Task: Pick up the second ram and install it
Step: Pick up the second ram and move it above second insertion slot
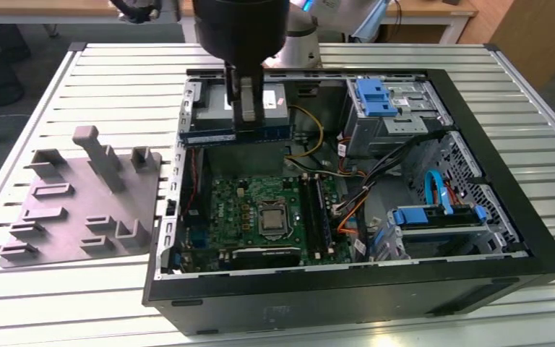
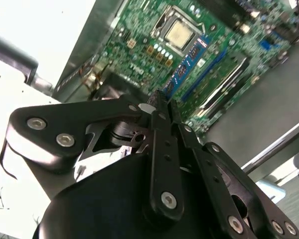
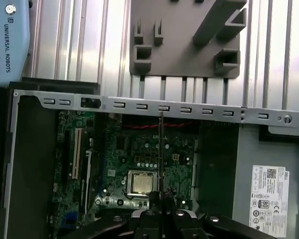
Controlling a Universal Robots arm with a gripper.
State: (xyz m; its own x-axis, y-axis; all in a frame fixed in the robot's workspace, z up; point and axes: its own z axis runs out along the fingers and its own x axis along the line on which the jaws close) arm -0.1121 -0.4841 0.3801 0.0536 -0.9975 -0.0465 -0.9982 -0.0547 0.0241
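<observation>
- One slim stick, the second ram (image 1: 222, 136), looks light and stiff, but I judge it fragile. It is best taken by its two flat faces near the middle, away from the contact edge.
- It hangs level above the open computer case (image 1: 355, 296), over the motherboard (image 1: 234, 210), and is not yet in a slot.
- The gripper (image 1: 248, 124) has its fingers almost together, pinching the second ram near its middle. In the first wrist view the stick shows edge-on as a thin line.
</observation>
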